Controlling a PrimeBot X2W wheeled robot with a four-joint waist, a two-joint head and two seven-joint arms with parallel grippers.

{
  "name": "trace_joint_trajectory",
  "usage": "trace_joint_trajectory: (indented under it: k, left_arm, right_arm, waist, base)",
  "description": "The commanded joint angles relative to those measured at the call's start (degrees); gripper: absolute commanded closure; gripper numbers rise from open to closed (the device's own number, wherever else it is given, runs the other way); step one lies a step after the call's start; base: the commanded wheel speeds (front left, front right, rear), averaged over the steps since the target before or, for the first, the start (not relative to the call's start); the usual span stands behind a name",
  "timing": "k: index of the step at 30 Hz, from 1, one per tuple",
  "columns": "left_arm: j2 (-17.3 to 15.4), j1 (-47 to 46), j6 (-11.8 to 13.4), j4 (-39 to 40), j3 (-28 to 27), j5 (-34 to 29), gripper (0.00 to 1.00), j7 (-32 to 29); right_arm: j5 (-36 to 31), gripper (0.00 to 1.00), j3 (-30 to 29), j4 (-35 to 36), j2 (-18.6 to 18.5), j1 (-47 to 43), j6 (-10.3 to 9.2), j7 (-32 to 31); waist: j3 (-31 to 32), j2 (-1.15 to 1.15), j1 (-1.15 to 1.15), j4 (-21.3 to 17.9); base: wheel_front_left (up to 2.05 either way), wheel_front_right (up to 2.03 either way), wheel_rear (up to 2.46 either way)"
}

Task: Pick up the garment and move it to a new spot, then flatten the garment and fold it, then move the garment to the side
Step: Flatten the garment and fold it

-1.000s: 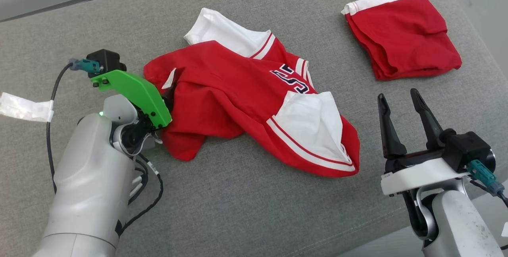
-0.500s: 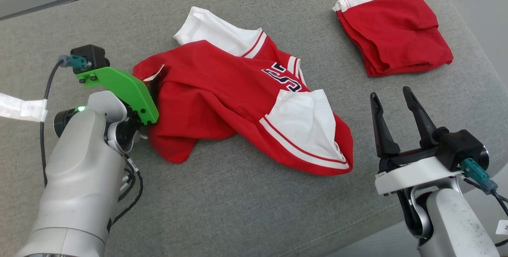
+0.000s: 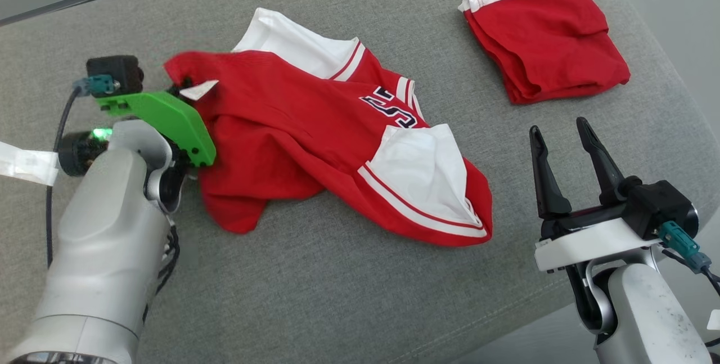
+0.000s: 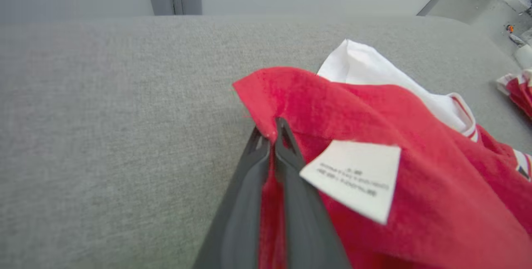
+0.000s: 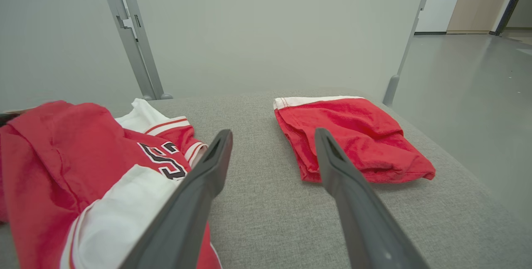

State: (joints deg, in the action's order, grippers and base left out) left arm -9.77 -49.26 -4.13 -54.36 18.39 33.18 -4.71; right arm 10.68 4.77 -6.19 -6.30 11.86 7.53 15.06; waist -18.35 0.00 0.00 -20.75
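Pinching the red garment (image 3: 292, 127) corner between closed left jaws.

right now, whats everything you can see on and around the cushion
jersey: 1, red with white sleeves, crumpled mid-cushion
care label: 1, white, on the jersey beside the left fingers
folded garment: 1, red with white band, far right of the cushion
cushion: 1, grey, under both garments
tape strip: 1, white, far left on the left arm's cable
metal posts: 2, grey, behind the cushion
left fingers: 2, dark, shut on the jersey's edge
right fingers: 2, dark, open, near right, holding nothing
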Motion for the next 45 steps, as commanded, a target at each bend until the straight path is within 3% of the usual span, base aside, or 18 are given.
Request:
trace_joint_trajectory:
  k: [1, 5, 9, 14, 19, 26, 34, 39, 41, 42, 43, 45]
  left_arm:
    - [-0.8, -2.2, -0.5, 1.3, -0.1, -0.9, 1.0, 4.1]
    - [-1.0, -4.5, -1.0, 4.4, -0.4, -2.7, 1.0, 15.3]
    - [-0.8, -7.1, -1.4, 9.2, -1.1, -4.2, 1.0, 19.6]
    - [1.0, -5.9, -2.4, 20.7, -3.6, -6.2, 1.0, 19.9]
    - [3.0, 0.0, -3.1, 24.1, -2.3, -3.0, 1.0, 19.8]
    - [1.1, 14.1, -3.3, 32.5, -1.9, 1.7, 1.0, 19.6]
    - [-0.8, 33.0, 0.3, 41.9, -4.2, 4.6, 1.0, 19.1]
    - [-1.2, 40.3, 2.5, 41.6, -4.4, 4.9, 1.0, 18.5]
    - [-0.8, 41.7, 2.1, 40.3, -3.4, 5.0, 1.0, 17.9]
    - [-1.2, 42.1, 2.1, 39.3, -2.6, 4.2, 0.54, 17.6]
    - [-1.0, 42.3, 2.1, 38.4, -2.4, 4.4, 0.0, 17.4]
    - [-0.9, 42.1, 2.4, 36.3, -2.5, 4.3, 0.0, 17.5]
  right_arm:
    - [-0.3, 0.0, -0.2, 0.2, 0.0, -0.2, -0.09, 0.2]
    - [-0.5, 0.0, -0.9, 0.3, 0.0, -0.5, -0.09, 0.2]
    - [-0.8, 0.0, -1.0, 0.2, -0.1, -0.4, -0.09, 0.2]
    - [-0.8, 0.0, -1.0, 0.0, -0.2, -0.4, -0.09, 0.2]
    - [-0.9, 0.0, -2.3, -0.4, -0.7, -1.4, -0.09, 0.2]
    - [-1.0, 0.0, -3.9, -0.7, -1.4, -3.1, -0.09, 0.2]
    - [-1.2, 0.0, -4.0, -1.1, -1.8, -3.8, -0.09, 0.2]
    - [-1.2, 0.0, -4.0, -1.4, -1.7, -4.0, -0.09, 0.2]
    - [-1.1, 0.0, -4.0, -1.5, -1.7, -4.1, -0.09, 0.2]
    - [-1.0, 0.0, -4.0, -1.5, -1.8, -4.1, -0.09, 0.2]
    - [-0.9, 0.0, -4.1, -1.5, -2.0, -4.2, -0.09, 0.2]
    - [-0.7, 0.0, -4.2, -1.5, -2.1, -4.4, -0.09, 0.2]
  waist:
    - [-0.1, 0.0, 0.0, 0.2]
    - [-0.2, 0.0, 0.0, 1.4]
    - [0.3, 0.0, 0.0, 3.2]
    - [1.0, 0.0, 0.0, 5.8]
    - [2.4, 0.0, 0.0, 10.1]
    - [4.8, 0.0, 0.0, 17.5]
    - [7.3, 0.0, 0.0, 22.8]
    - [8.1, 0.0, 0.0, 23.8]
    - [8.4, 0.0, 0.0, 23.9]
    - [8.6, 0.0, 0.0, 23.9]
    - [8.8, 0.0, 0.0, 23.9]
    - [9.1, 0.0, 0.0, 23.8]
  base:
    - [0.0, 0.0, 0.0]
    - [0.0, 0.0, 0.0]
    - [0.0, 0.0, 0.0]
    - [0.0, 0.0, 0.0]
    - [0.0, 0.0, 0.0]
    - [0.0, 0.0, 0.0]
    - [0.0, 0.0, 0.0]
    - [0.0, 0.0, 0.0]
    - [0.0, 0.0, 0.0]
    - [0.0, 0.0, 0.0]
    - [0.0, 0.0, 0.0]
    - [0.0, 0.0, 0.0]
